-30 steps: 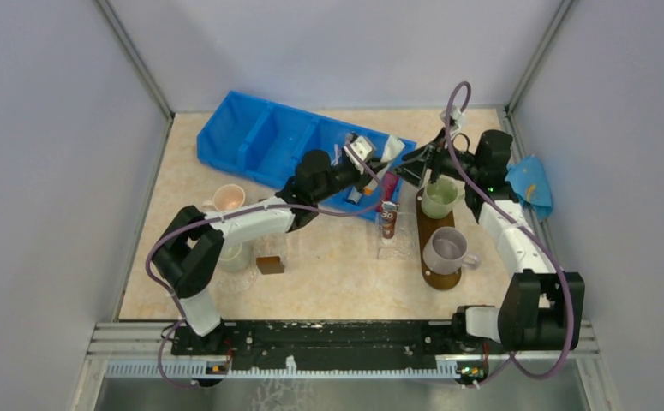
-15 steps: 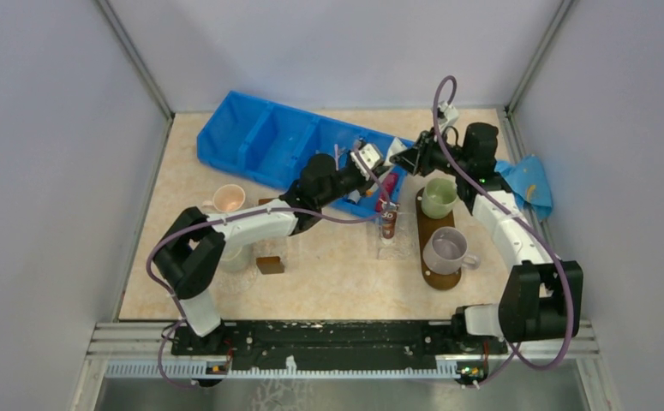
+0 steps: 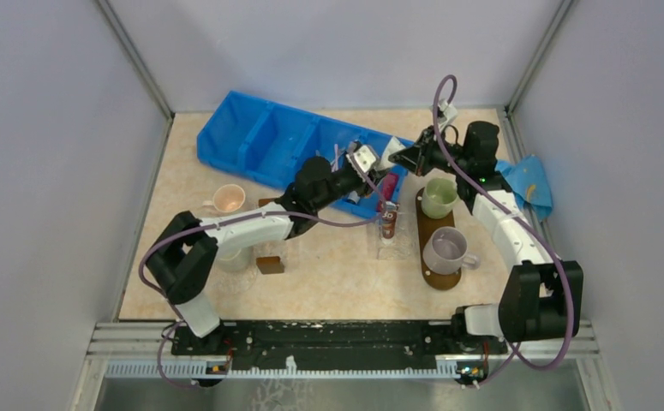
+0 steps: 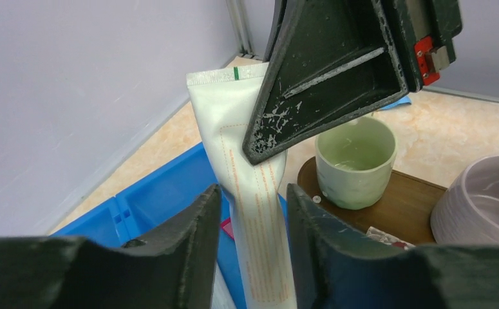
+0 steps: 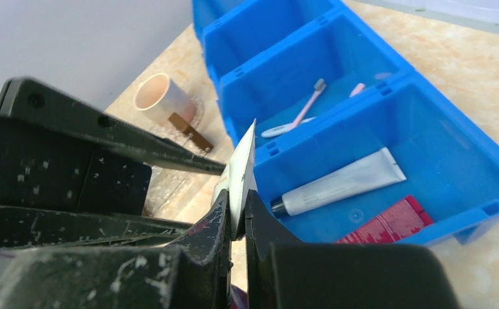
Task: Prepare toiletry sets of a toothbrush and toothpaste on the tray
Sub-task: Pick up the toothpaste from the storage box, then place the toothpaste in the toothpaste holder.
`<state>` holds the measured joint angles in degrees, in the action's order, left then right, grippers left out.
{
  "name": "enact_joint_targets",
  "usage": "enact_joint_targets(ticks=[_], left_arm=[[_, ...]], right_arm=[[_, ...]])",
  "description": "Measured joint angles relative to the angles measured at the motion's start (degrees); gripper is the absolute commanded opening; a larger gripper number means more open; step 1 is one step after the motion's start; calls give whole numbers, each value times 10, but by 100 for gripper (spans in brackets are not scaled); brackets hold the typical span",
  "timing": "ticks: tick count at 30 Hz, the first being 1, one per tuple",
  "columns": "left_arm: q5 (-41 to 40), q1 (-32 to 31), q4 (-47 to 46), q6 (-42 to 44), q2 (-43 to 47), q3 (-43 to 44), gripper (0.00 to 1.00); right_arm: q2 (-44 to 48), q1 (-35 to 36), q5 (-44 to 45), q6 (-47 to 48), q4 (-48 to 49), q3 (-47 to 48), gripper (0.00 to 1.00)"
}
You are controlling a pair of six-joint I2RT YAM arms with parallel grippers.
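Toothpaste tube (image 4: 246, 129): soft, white, crimped flat end up, over your blue plastic bin (image 5: 465, 148).
Right pincer (image 5: 237, 209): clenched on that crimp.
Left pincer (image 4: 253, 193): released, flanking its body.
Tray (image 4: 414, 206): smooth brown oval, nearby.

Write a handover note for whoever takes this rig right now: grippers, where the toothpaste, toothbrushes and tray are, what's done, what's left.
Right gripper: shut on the flat end of the white toothpaste tube, over the blue bin.
Left gripper: the tube's body sits between its fingers; grip unclear.
Tray: carries a green mug and a mauve mug; neither shows a toothbrush or toothpaste.
Bin holds a second white tube, a red tube, a pink toothbrush.
Done: one tube lifted out.
Left: set it on the tray, add a toothbrush, repeat.
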<state>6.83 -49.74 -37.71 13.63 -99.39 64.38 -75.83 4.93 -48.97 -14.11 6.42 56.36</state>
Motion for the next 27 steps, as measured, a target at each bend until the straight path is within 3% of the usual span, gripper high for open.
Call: enact_joint_targets(ticks=[10,14,27], left_arm=[[24,0,-54,-19,112,-76,90],[23,1,-64,-34,155,-98,98],[-25,37,-57,-92,225,-120,99]], right_arm=[[0,-11,-102,-27,59,-1,0],[1,-19,-148,-35,87,-1,0],[29,-28,-307,-18,139,-35,0]])
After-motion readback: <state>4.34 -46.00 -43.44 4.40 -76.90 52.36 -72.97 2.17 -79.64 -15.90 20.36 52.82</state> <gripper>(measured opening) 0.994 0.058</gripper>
